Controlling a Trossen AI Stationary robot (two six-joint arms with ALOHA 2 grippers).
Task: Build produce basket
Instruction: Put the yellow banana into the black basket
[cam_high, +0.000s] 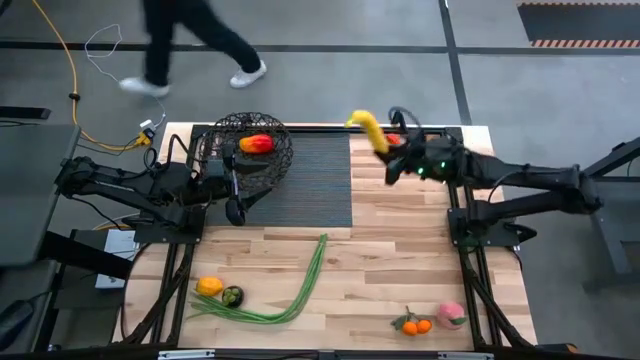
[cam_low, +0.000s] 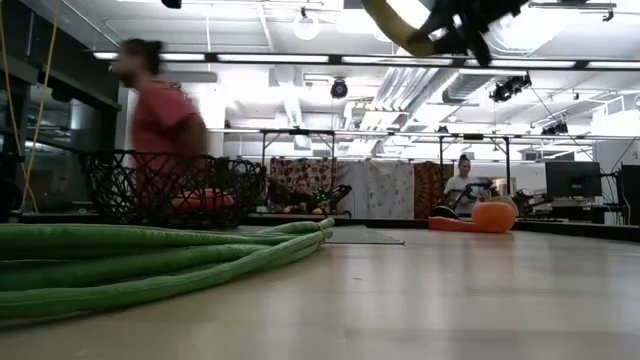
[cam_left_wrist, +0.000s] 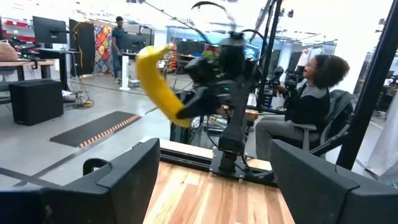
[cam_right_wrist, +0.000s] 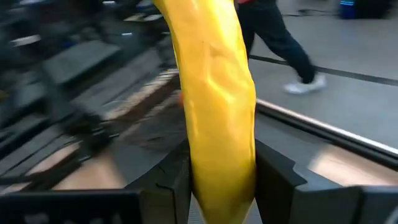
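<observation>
Holding a curved yellow banana (cam_high: 369, 130), your right tool (cam_high: 388, 152) is clamped on its lower end, high above the far side of the wooden bench (cam_high: 400, 250). The banana's long axis is running up and away from the fingers. The round black wire-mesh basket (cam_high: 262, 165), with a red-orange pepper (cam_high: 256, 143) already inside, is lying to the left of the banana, across the dark ribbed mat (cam_high: 315, 180). Your left tool (cam_high: 234, 200), fingers standing apart and empty, is waiting just beside the basket's near rim.
</observation>
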